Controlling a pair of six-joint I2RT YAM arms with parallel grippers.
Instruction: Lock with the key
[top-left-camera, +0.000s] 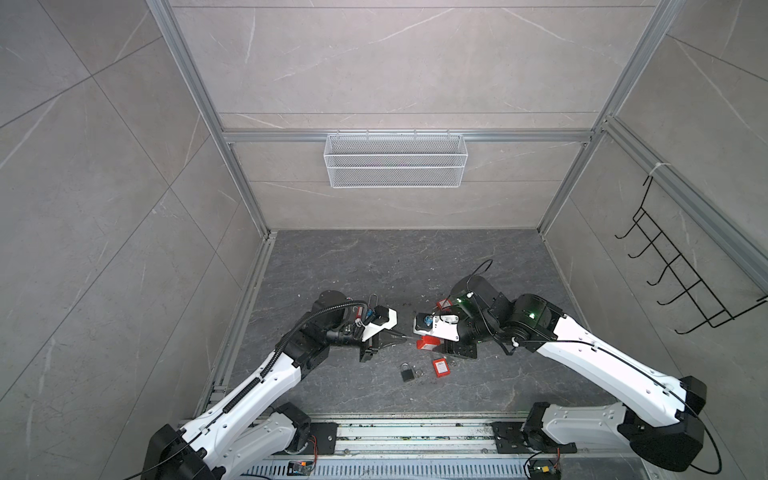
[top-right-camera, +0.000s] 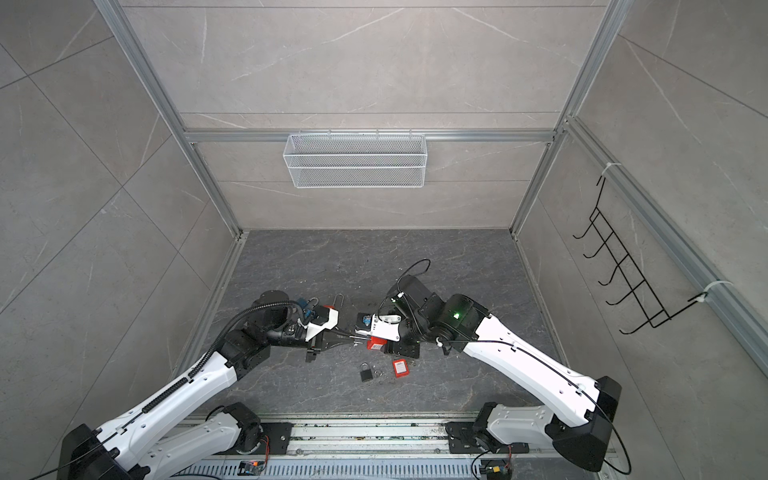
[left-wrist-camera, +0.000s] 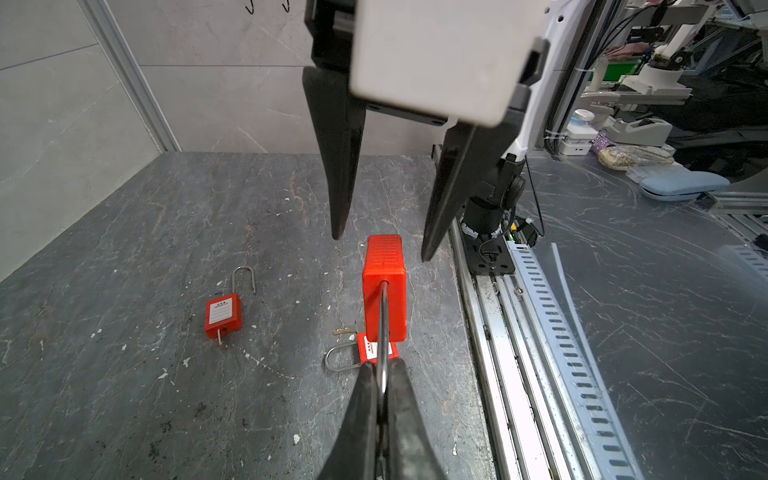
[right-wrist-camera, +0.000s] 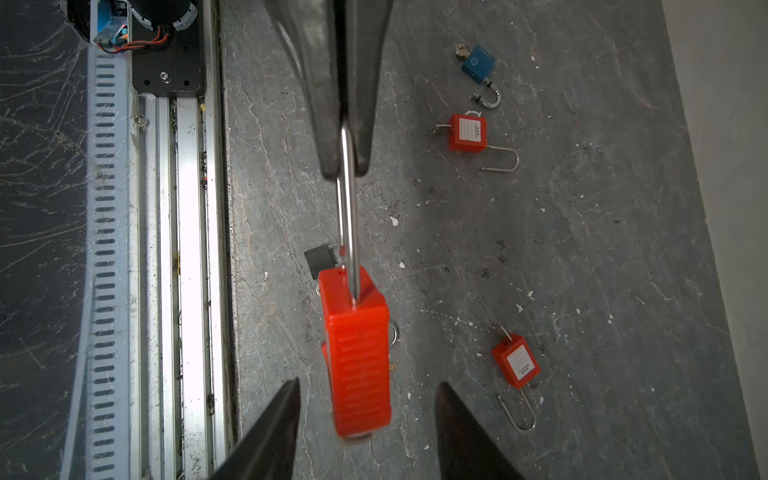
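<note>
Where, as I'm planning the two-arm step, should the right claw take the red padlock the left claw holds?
Probably on the red padlock's body, across its flat faces, coming from the end opposite the shackle: the left claw pinches the shackle, so the body juts free between the right claw's open jaws.

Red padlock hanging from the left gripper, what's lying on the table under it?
A second red padlock with its silver shackle, and a key beside it. The held padlock covers part of its body.
</note>
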